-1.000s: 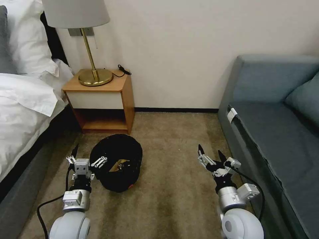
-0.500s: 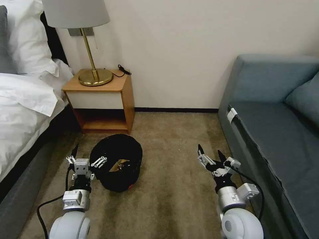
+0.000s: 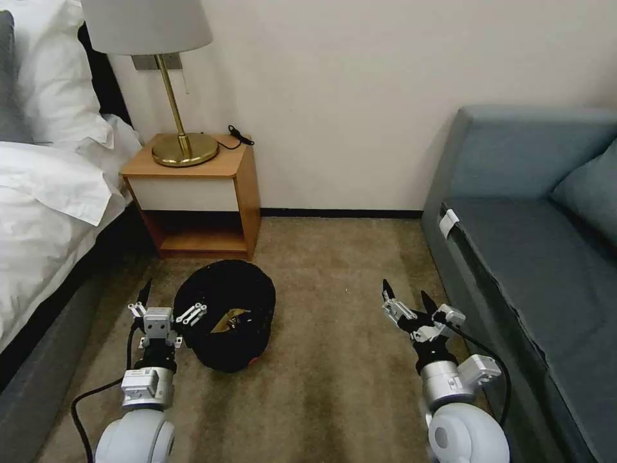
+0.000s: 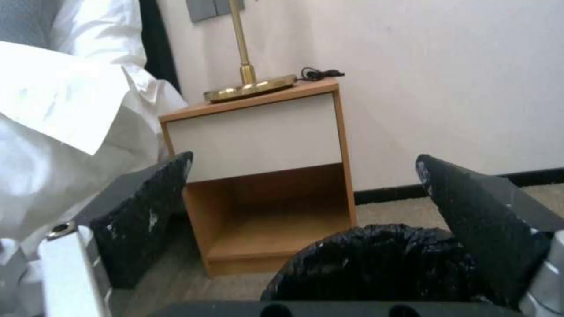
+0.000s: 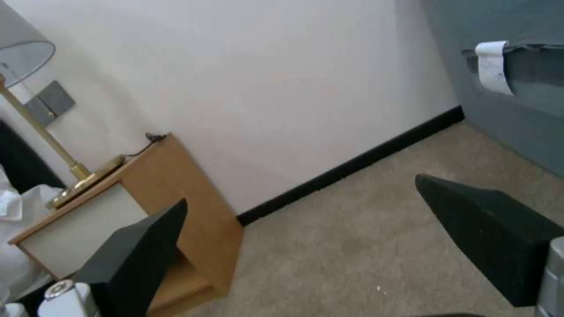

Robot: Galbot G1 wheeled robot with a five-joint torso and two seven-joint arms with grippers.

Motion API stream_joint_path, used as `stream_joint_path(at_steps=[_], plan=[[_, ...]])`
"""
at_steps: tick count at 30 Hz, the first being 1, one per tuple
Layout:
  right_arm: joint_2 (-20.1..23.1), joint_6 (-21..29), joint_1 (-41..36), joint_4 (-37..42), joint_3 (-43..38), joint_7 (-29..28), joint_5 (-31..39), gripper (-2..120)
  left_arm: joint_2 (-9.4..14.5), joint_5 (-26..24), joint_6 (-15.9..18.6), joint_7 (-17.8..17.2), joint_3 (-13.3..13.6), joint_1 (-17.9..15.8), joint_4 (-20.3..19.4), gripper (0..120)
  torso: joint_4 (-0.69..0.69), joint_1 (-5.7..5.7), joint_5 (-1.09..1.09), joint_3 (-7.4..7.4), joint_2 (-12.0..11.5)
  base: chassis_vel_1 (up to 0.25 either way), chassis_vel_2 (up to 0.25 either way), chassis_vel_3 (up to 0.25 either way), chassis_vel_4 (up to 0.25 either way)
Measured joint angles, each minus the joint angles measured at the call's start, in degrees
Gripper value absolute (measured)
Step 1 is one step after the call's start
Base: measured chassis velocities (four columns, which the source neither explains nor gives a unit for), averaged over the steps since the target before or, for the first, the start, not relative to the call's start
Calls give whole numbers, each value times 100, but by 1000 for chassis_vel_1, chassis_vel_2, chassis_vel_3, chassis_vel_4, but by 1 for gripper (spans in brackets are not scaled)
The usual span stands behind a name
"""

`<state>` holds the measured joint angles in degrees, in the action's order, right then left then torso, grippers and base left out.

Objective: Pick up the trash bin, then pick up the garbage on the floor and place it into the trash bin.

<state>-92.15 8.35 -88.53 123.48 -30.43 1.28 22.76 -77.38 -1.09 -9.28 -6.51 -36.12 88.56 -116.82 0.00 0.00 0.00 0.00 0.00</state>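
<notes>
**user_a:** ok so what's closest to the robot? I can see both arms low in the head view.

**user_b:** yep. The left claw [image 3: 168,299] is well above the carpet [image 3: 334,360] with its fingers spread wide, holding nothing. One finger sits on the bed side, the other reaches over the near-left rim of the trash bin [image 3: 226,313]. From the left wrist view the bin's crinkled black liner [image 4: 376,259] bulges up between the two black fingertips [image 4: 470,220], toward the right-hand one. Can't tell if that finger actually touches the liner or just hovers by it.

**user_a:** and the right one?

**user_b:** the right claw [image 3: 407,296] is also wide open and empty, over bare carpet just beside the grey-blue sofa [image 3: 533,257], well apart from the bin.

**user_a:** where's the bin exactly?

**user_b:** on the carpet, just in front of the wooden nightstand [image 3: 199,193], between the bed [image 3: 45,212] and the open middle of the floor. It looks tilted toward the camera so you see into the mouth. There's something yellow-brown [image 3: 232,317] inside and a bit of red [image 3: 255,360] at its lower edge, too small to say what they are.

**user_a:** further back?

**user_b:** brass lamp [image 3: 177,128] on the nightstand with a black cord [image 3: 239,135] beside its base, then the plain wall [image 3: 360,96] with a dark baseboard. White tag [image 3: 448,222] on the sofa's front edge.
</notes>
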Motion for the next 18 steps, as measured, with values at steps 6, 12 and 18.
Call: stream_joint_path(at_steps=[6, 12, 18], plan=[[0, 0, 0, 0, 0, 2, 1, 100, 1, 0, 0, 0, 0, 0, 0, 100, 0, 0, 0, 0, 0, 0, 0, 0, 0], [0, 0, 1, 0, 0, 2, 1, 100, 0, -1, 0, 0, 0, 0, 0, 100, 0, 0, 0, 0, 0, 0, 0, 0, 0], [0, 1, 1, 0, 1, 3, 1, 100, 1, -1, 0, 0, 0, -1, 1, 100, 0, 0, 0, 0, 0, 0, 0, 0, 0]])
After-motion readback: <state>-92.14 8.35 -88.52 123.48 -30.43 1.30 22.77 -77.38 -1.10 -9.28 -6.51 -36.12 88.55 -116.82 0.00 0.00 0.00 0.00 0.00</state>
